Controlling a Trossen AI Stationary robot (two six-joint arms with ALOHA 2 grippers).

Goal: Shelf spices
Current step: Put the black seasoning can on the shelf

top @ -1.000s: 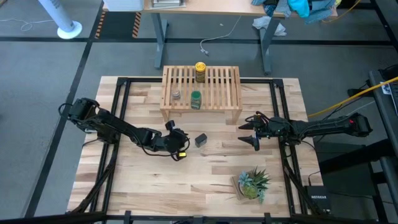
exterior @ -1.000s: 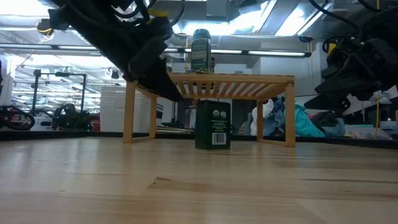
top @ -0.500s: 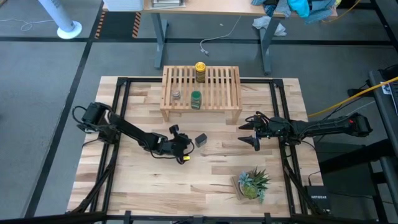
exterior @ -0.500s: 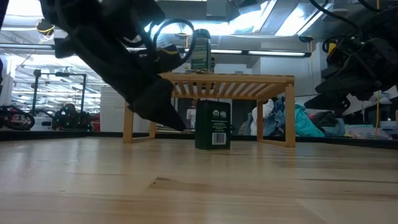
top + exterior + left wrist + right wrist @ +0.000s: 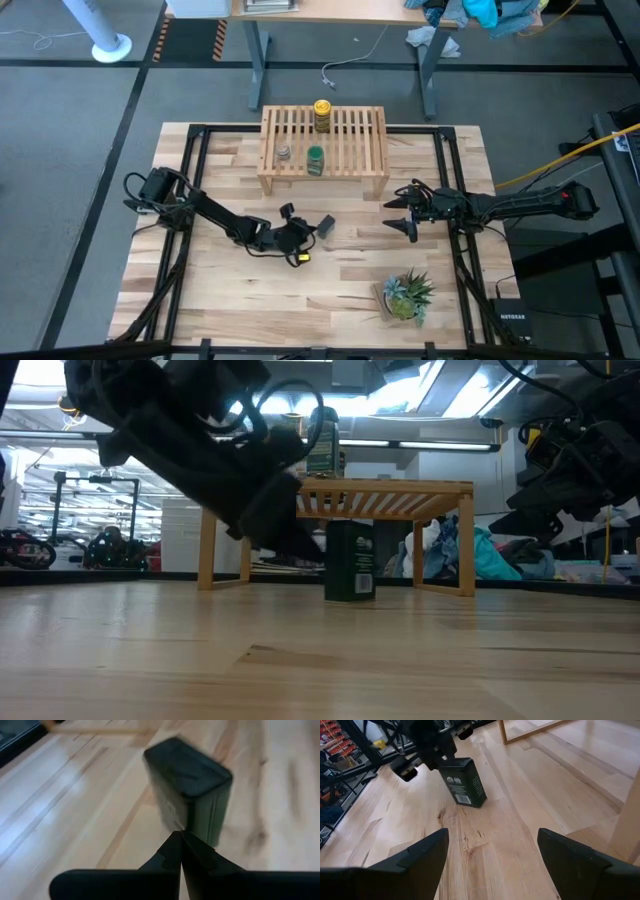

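Fingers pressed together, the left gripper [image 5: 303, 235] nudges the small black rectangular tin [image 5: 324, 225] — holding nothing.
Tin stands before the low light-wood slatted shelf [image 5: 372, 130]; the right gripper [image 5: 402, 213] waits beside it, spread wide and empty — likely for handover.

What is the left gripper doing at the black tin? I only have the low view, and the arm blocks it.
Observer: Left wrist view shows the left gripper shut, its tips at the black tin, not around it.
Operator: How many spices are shelved?
Observer: Three stand on the shelf: yellow-lidded jar, green-lidded jar, grey-topped jar.
Operator: And the right gripper?
Observer: The right gripper is open, holding nothing, right of the tin.
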